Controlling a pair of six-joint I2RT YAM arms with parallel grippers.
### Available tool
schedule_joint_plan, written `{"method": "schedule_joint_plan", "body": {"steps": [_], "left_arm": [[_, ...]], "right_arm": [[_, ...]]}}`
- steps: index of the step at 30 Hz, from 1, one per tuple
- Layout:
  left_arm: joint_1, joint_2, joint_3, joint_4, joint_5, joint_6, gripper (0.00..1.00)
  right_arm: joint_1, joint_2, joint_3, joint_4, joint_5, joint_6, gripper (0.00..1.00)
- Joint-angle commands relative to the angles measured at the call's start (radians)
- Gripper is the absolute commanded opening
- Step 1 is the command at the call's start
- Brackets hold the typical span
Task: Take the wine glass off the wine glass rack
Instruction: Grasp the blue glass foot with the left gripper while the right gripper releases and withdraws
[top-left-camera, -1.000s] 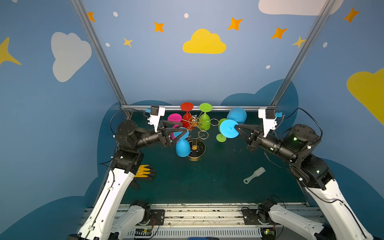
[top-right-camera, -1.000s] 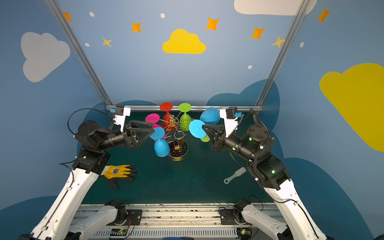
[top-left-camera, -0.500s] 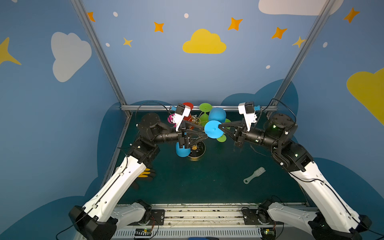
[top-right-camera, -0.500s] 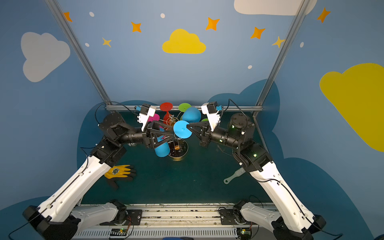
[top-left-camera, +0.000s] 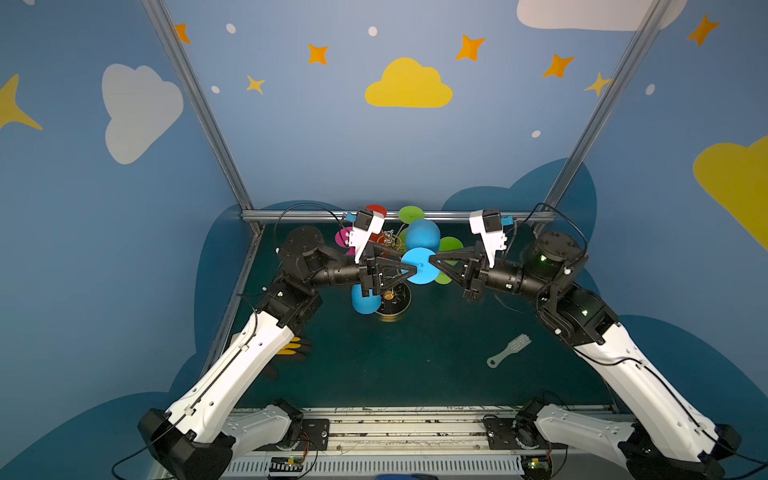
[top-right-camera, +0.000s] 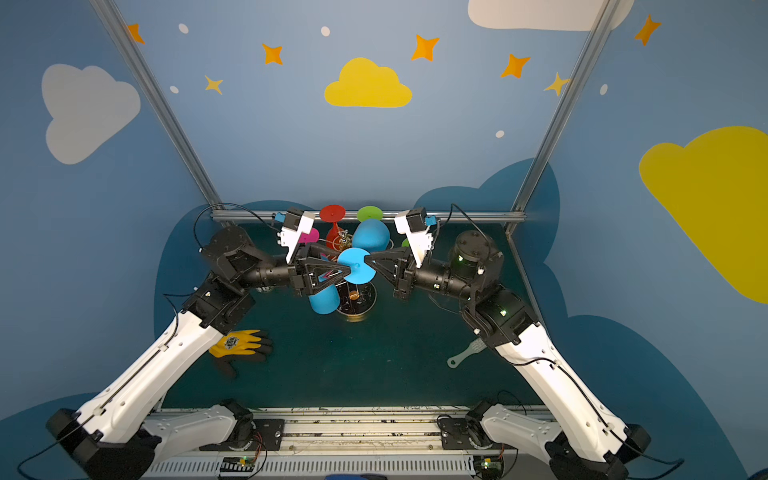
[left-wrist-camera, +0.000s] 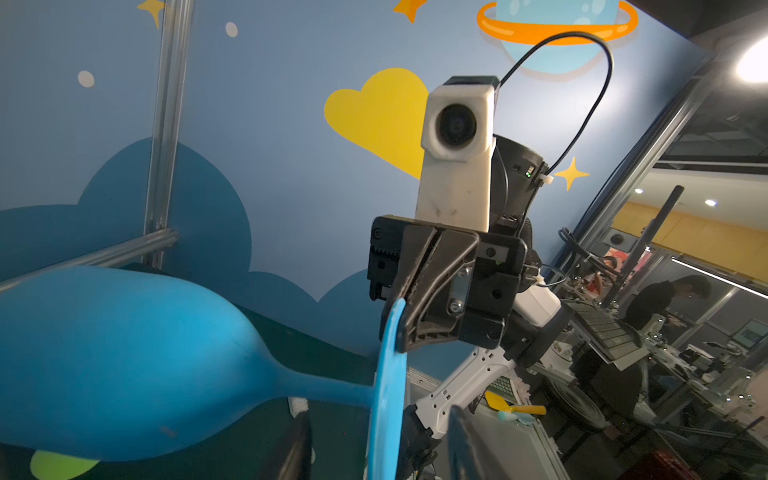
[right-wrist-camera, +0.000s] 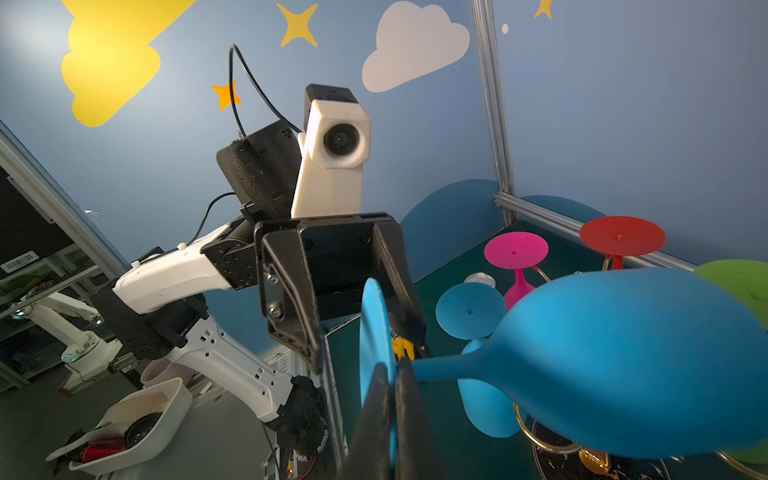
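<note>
Blue wine glass, foot pinched at 3 o'clock by my right gripper; I should close the spread left gripper squarely on its 9 o'clock rim.

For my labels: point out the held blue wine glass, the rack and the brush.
held blue wine glass (top-left-camera: 419, 266), in a top view, round foot
wine glass rack (top-left-camera: 399, 304), in a top view, dark base
brush (top-left-camera: 503, 355), in a top view, handle

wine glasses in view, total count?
6. The blue glass in the right gripper; on the rack: second blue glass, pink glass, red glass, green glass; a second green glass behind the held one, mostly hidden; more may be occluded.
</note>
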Motion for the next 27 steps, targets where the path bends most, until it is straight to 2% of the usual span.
{"method": "schedule_joint_plan", "body": {"steps": [1,9,11,14,18,23,27], "left_arm": [[-0.009,-0.002,0.003,0.044,0.000,-0.004,0.38],[-0.015,-0.001,-0.017,0.116,-0.001,-0.073,0.09],[-0.016,-0.007,-0.018,0.122,-0.016,-0.089,0.03],[-0.015,-0.017,-0.025,0.142,-0.039,-0.111,0.03],[-0.015,-0.031,-0.020,0.149,-0.088,-0.147,0.03],[-0.014,-0.053,-0.010,0.120,-0.182,-0.196,0.03],[-0.013,-0.058,0.003,0.091,-0.234,-0.245,0.03]], "right_arm": [[0.012,0.005,-0.004,0.047,0.003,0.001,0.00],[0.021,-0.003,-0.016,0.042,0.021,0.003,0.00],[0.020,-0.027,-0.029,0.036,0.051,-0.006,0.14],[0.020,-0.065,-0.041,0.009,0.113,-0.033,0.28],[0.018,-0.129,-0.081,-0.019,0.211,-0.089,0.56],[0.016,-0.255,-0.239,0.071,0.351,-0.199,0.71],[0.016,-0.319,-0.382,0.230,0.378,-0.323,0.81]]}}
